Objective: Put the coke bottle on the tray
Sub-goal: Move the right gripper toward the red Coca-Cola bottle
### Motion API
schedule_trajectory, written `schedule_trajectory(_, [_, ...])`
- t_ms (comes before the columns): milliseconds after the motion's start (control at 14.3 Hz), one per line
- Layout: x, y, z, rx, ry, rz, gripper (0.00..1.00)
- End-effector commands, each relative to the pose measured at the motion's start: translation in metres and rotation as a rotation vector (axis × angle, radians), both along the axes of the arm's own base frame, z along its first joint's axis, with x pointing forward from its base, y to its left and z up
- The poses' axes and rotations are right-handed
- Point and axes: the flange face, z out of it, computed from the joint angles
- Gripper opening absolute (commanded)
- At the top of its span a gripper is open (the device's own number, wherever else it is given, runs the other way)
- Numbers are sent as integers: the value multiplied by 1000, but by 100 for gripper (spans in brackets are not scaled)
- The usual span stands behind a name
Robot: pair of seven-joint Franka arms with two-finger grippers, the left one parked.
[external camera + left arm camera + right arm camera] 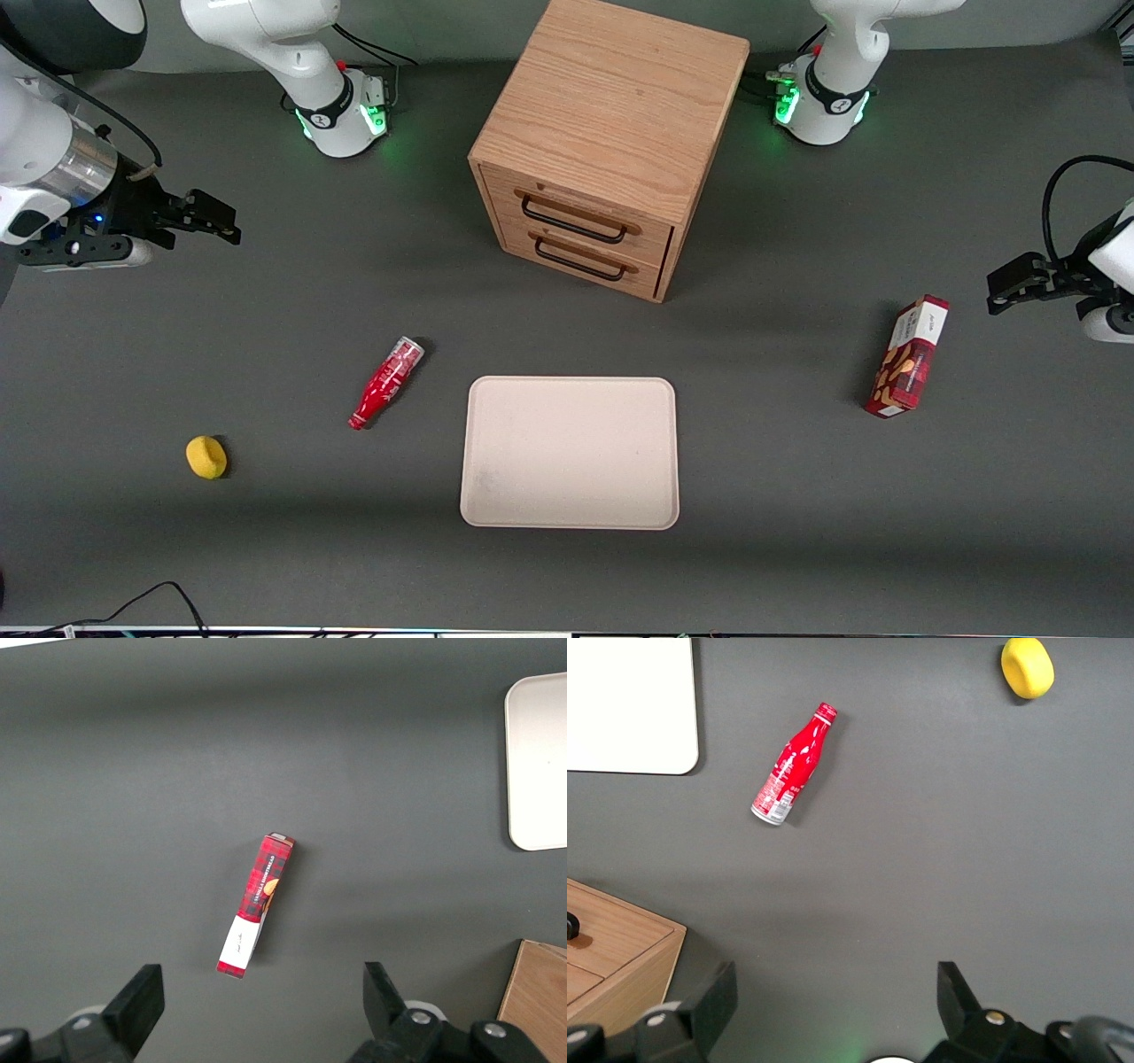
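The end effector hangs spread and empty above the desk at the working arm's end, while the coke bottle lies flat on its side just beside the empty tray, probably so that only a short carry is needed.

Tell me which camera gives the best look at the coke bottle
The right wrist view: the coke bottle lies alone on the table, large, lettering showing. The front view shows it smaller, beside the tray, with the gripper open, farther from that camera. The left wrist view does not show it.
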Motion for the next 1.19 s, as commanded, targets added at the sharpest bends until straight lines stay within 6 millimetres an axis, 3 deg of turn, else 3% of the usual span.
schedule_trajectory(0, [12, -1, 4, 21, 26, 13, 100])
schedule_trajectory(419, [26, 24, -9, 0, 93, 78, 100])
schedule_trajectory(628, [46, 69, -37, -57, 120, 15, 100])
schedule_trajectory(767, [62, 88, -66, -74, 102, -51, 100])
schedule_trajectory(907, [73, 100, -110, -84, 99, -170, 100])
schedule_trajectory(1116, [68, 117, -181, -92, 50, -237, 100])
